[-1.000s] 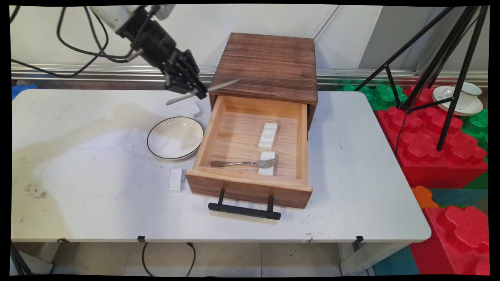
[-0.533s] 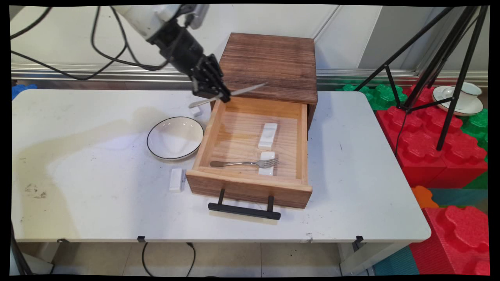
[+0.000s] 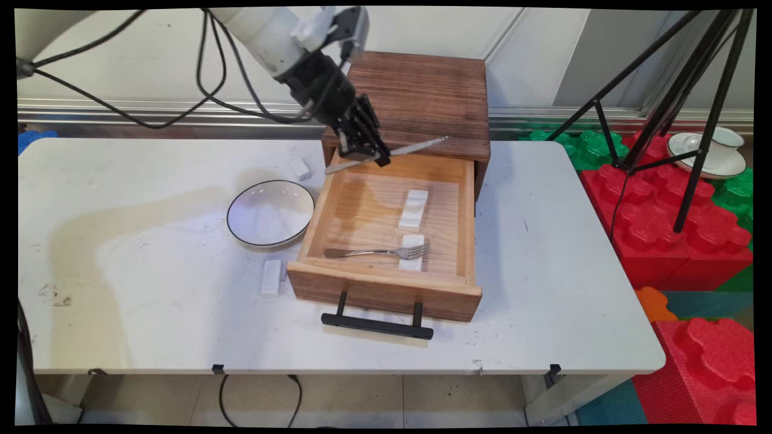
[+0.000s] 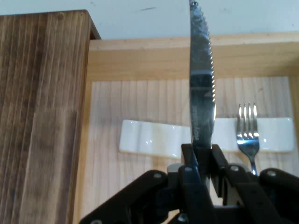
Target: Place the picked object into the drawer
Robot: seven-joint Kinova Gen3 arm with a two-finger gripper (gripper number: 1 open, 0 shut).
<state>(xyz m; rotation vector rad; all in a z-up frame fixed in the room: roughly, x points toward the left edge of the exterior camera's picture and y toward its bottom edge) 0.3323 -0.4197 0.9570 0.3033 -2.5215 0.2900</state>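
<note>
My black gripper (image 3: 371,158) (image 4: 202,154) is shut on a steel table knife (image 3: 416,146) (image 4: 201,84) and holds it level above the back of the open wooden drawer (image 3: 386,283). The serrated blade points right, toward the drawer's right side. Inside the drawer, a fork (image 3: 377,251) (image 4: 246,128) lies with its tines on a white rest (image 3: 412,251) (image 4: 275,134). A second white rest (image 3: 414,209) (image 4: 152,137) lies empty behind it, directly under the knife in the hand view.
A white bowl with a dark rim (image 3: 271,212) stands left of the drawer. Small white rests lie on the table at the drawer's front left corner (image 3: 272,278) and behind the bowl (image 3: 300,168). Black tripod legs (image 3: 693,108) and red foam blocks (image 3: 675,229) stand off the right edge.
The gripper has carried the knife rightward, from above the table behind the bowl to above the back of the open drawer. Nothing on the table or in the drawer has moved.
</note>
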